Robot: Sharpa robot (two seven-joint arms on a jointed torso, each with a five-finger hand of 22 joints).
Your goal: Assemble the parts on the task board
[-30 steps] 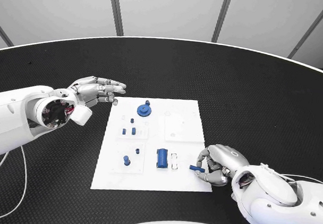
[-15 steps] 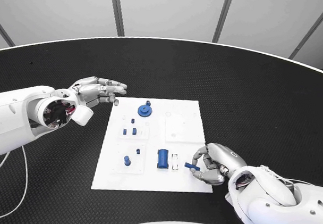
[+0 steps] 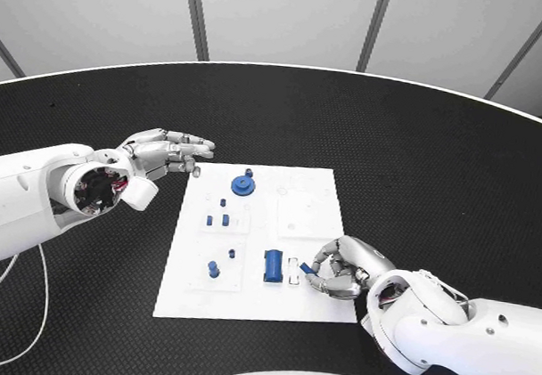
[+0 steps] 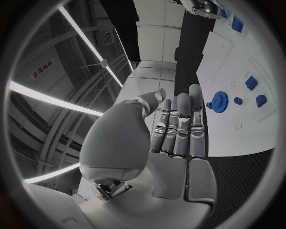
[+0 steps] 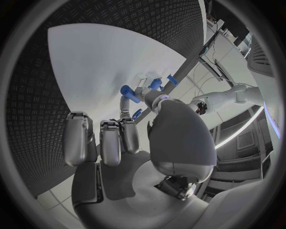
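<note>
The white task board (image 3: 310, 211) lies in the middle of the black table. On it are a blue gear (image 3: 242, 185), several small blue pieces (image 3: 218, 221), a blue peg (image 3: 213, 270) and a tall blue block (image 3: 272, 265). My right hand (image 3: 345, 267) is over the board's near right corner and pinches a small blue piece (image 3: 304, 268) just right of the block. My left hand (image 3: 165, 152) hovers off the board's far left corner, fingers slightly curled and close together, holding nothing. The left wrist view shows that hand (image 4: 176, 129) with the gear (image 4: 219, 100) beyond its fingertips.
Black textured table (image 3: 454, 169) surrounds the board on all sides. A thin white cable (image 3: 23, 289) trails under my left arm. In the right wrist view my right hand (image 5: 119, 138) is low over the board (image 5: 95, 62).
My right hand has carried the small blue piece leftward from the board's right edge to a spot close beside the blue block. The left hand has stayed put.
</note>
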